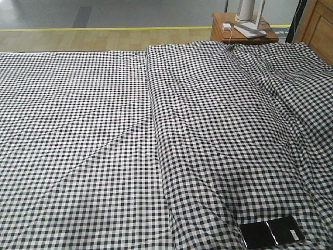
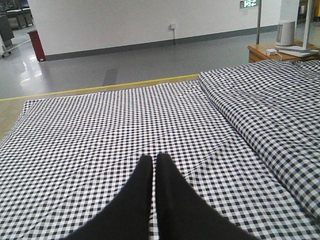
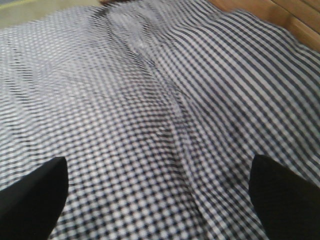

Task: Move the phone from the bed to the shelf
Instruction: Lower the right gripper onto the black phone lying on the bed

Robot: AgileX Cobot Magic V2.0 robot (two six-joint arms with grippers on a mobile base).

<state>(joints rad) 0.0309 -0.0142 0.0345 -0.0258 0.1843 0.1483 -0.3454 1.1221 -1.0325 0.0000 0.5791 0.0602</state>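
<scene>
The left gripper hangs low over the bed, its two black fingers pressed together at the tips with only a hairline between them and nothing caught there. The right gripper is spread wide: one dark finger sits at the left edge of its wrist view and the other at the right edge, with only blurred check fabric between them.

The phone lies flat on the bed, at the near right corner of the front view. It is a glossy black slab with a pale seam across its middle, turned slightly askew to the picture's lower edge. Neither gripper touches it, and it shows in neither wrist view.

The black-and-white gingham around it is creased. A long raised fold runs from the far edge toward the near edge, left of the phone, and the cloth right of that fold sits higher and more rumpled.

Beyond the far right corner of the bed stands a reddish-brown nightstand carrying a white device base, a small white block and a flat grey item. To its right is a light wooden panel. A yellow floor line runs past the far edge of the bed.
</scene>
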